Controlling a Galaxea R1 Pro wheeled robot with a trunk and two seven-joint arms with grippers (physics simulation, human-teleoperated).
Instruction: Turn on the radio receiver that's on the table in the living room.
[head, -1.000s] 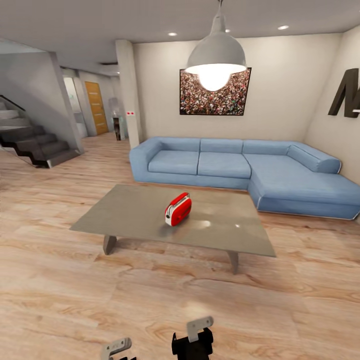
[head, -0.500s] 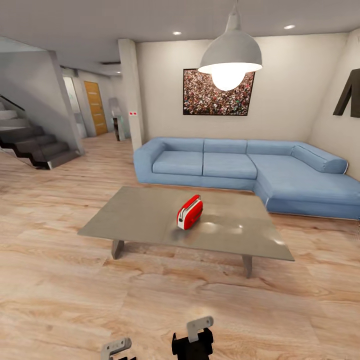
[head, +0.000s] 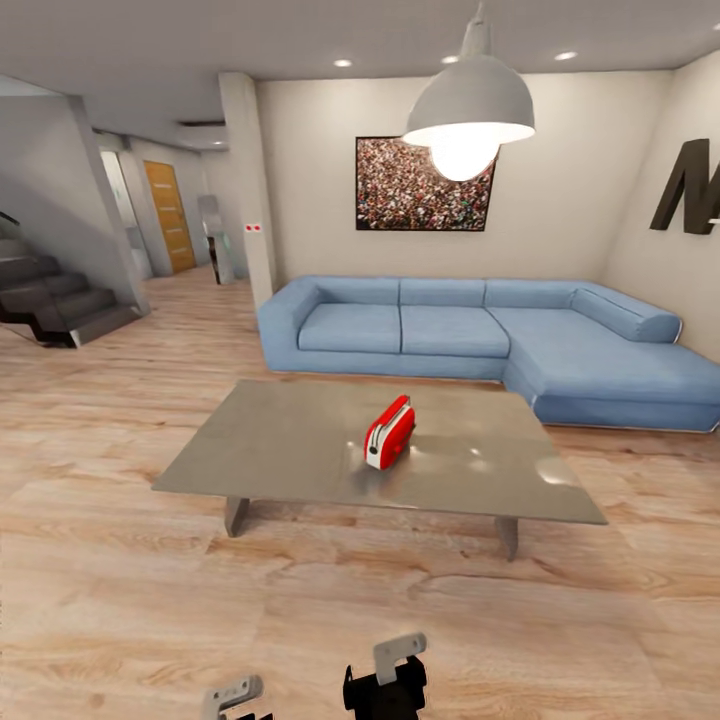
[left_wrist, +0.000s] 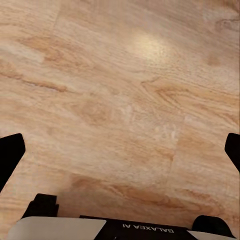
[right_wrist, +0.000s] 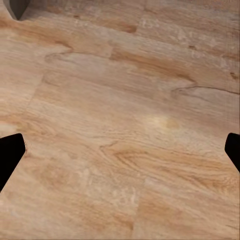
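- The radio receiver (head: 389, 432) stands on the tabletop (head: 280, 440), near its middle and a little toward the robot-side half, with the blue sofa (head: 470, 335) well behind it.
- Judged from its look, the receiver is a small rigid box with a glossy red shell and a pale band: probably light, stiff and rather slippery, so a push could slide it over the smooth grey top.
- Turning it on likely calls for a press or a twist at the control on its face, not a lift; which face carries that control is too small to tell from here.
- If steadying is needed, the flat red sides look the safest place to hold.
- Both arms hang low, close to the robot's body and well short of the tabletop, over the wood floor (left_wrist: 125, 100).
- The left end effector (left_wrist: 120, 150) is spread wide, its dark fingertips at the edges of its wrist view.
- The right end effector (right_wrist: 120, 150) is likewise spread apart, holding nothing.
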